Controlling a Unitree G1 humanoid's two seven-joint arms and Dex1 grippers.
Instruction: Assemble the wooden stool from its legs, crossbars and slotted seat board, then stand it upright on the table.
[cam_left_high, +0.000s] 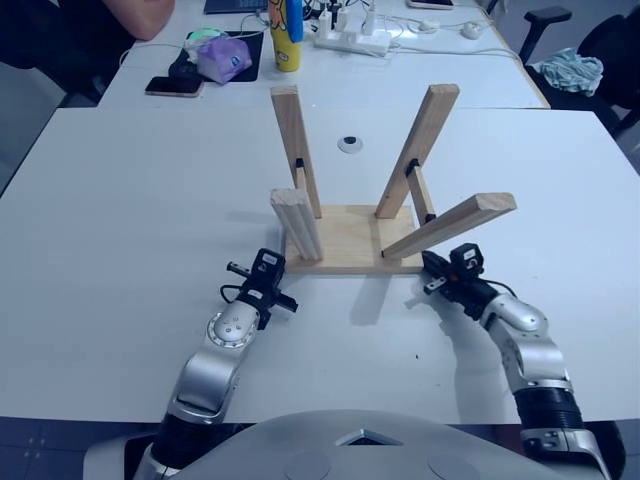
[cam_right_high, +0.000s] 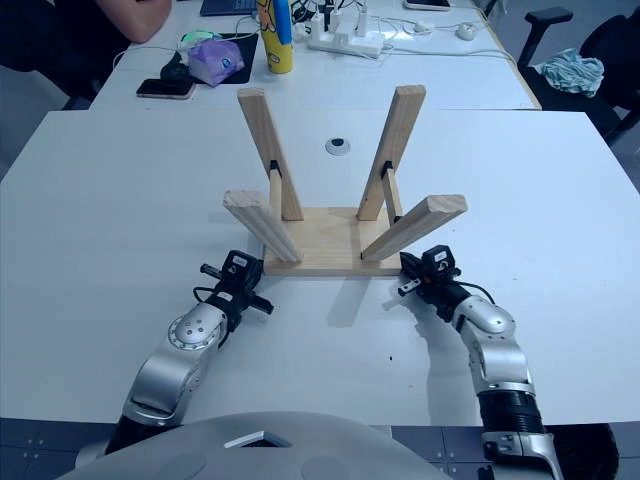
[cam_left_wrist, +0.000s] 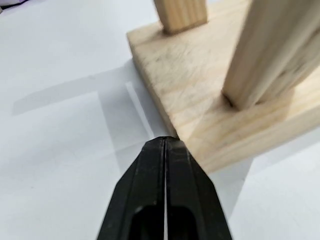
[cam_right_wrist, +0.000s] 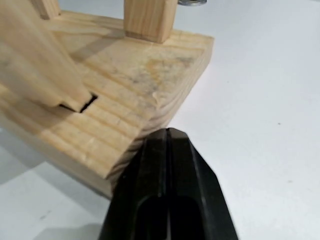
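The wooden stool (cam_left_high: 355, 200) lies upside down near the middle of the white worktop (cam_left_high: 130, 220). Its seat board (cam_left_high: 350, 245) is flat on the surface, and four legs rise from it. The far-left leg (cam_left_high: 295, 150) and the far-right leg (cam_left_high: 420, 150) lean away from each other. The near-left leg (cam_left_high: 297, 225) stands steeply. The near-right leg (cam_left_high: 450, 225) is tilted strongly outward to the right, and in the right wrist view a dark gap shows in the slot (cam_right_wrist: 82, 102) at its foot. Small black pieces sit on the far legs at about half height; what they are I cannot tell.

The left gripper (cam_left_wrist: 164, 145) is low over the worktop, just beside the near-left corner of the seat board. Its fingers are pressed together with only a thin seam between them and hold nothing. The right gripper (cam_right_wrist: 168, 134) is at the near-right corner of the board, and its fingers are likewise closed together and empty. Whether either tip really touches the wood I cannot tell.

A small round grommet (cam_left_high: 349, 144) is set in the worktop behind the stool. On the desk beyond stand a yellow bottle (cam_left_high: 287, 35), a white power strip (cam_left_high: 350, 40), a purple pouch (cam_left_high: 222, 58) and a phone (cam_left_high: 175, 87). The bottle carries a print, but it is too small to read.
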